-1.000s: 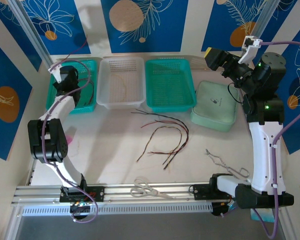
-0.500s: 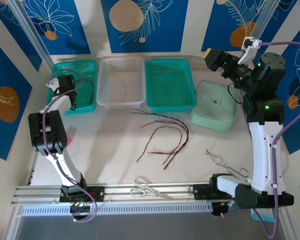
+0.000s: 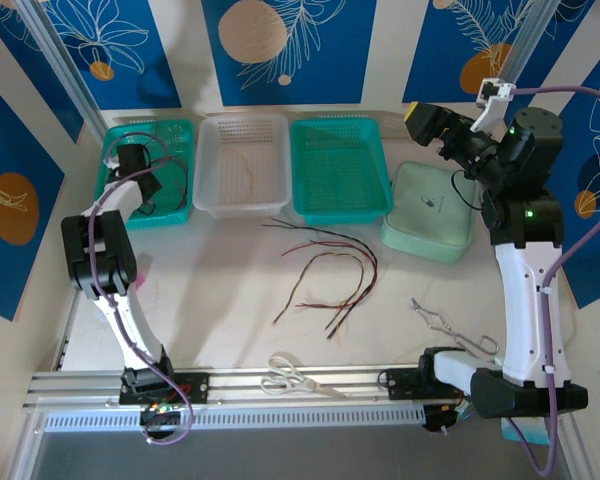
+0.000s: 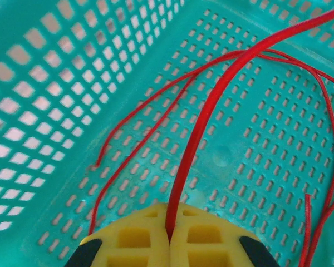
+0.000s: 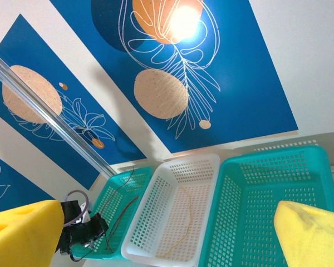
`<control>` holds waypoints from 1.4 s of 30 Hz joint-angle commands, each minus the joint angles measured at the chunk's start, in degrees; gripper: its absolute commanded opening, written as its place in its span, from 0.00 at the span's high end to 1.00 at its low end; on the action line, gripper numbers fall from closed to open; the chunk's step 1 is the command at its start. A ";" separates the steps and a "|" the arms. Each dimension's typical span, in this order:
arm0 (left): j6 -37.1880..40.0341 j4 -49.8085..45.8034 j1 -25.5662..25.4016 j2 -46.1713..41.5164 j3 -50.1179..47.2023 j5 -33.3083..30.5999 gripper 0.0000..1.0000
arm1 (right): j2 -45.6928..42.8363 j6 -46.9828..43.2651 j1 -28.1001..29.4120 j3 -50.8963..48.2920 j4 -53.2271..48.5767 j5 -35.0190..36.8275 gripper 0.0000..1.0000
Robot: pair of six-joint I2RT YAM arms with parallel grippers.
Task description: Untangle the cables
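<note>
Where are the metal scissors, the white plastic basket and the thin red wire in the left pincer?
Metal scissors [image 3: 302, 381], top view, near the pivot.
White plastic basket [image 3: 242, 208], top view, near wall.
Thin red wire [image 4: 211, 105], left wrist view, mid-strand.

red cable [image 4: 181, 178]: far end off right edge | left tool [image 4: 170, 239]: body cropped

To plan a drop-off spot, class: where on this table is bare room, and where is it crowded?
Free: the table between the left arm and the loose cables, and between those cables and the tongs. Crowded: the far edge, lined with baskets.
</note>
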 commanded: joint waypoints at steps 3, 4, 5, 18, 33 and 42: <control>1.28 -7.18 0.80 3.37 6.02 3.30 1.00 | -1.94 -1.20 0.25 -1.37 0.49 0.89 0.03; 1.26 -7.65 0.79 3.65 6.36 2.43 1.00 | -1.87 -1.31 0.16 -1.47 0.49 0.79 0.03; 0.80 -8.25 0.79 3.74 6.52 0.28 1.00 | -1.86 -1.34 0.03 -1.52 0.49 0.74 0.03; -2.57 -18.15 1.64 11.69 14.20 -3.38 1.00 | 0.02 -2.23 -0.36 0.12 0.04 0.04 0.03; 0.54 -21.07 2.62 18.03 21.58 -6.05 0.97 | 1.83 -3.42 -0.54 1.77 -1.63 -0.34 0.03; 3.41 -11.47 1.28 10.86 14.30 0.19 0.33 | 1.83 -3.16 -0.28 1.86 -1.29 -0.17 0.03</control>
